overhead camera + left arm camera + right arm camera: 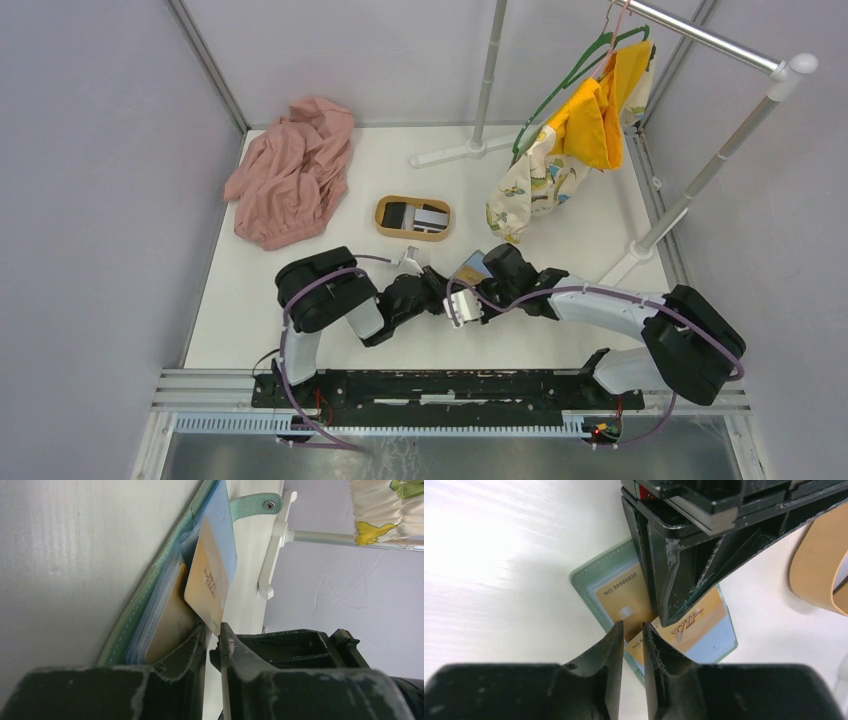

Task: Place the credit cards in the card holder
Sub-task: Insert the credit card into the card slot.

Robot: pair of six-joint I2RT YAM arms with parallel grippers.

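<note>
Gold cards [704, 617] partly into card holder [584, 577] | other cards [430, 218] wait in tray [383, 215] | left jaws: grip unclear | right jaws parted, empty

White tabletop [260, 300] before me, pale grey walls [90, 200] on three sides, white garment rail [700, 35] far right, yellow garment [590, 120] hung there

Card holder [583, 576]: matt grey-green stitched leatherette. Cards [619, 592]: glossy gold plastic. Tray [380, 217]: light wood. Worktop [240, 300]: smooth white.
</note>
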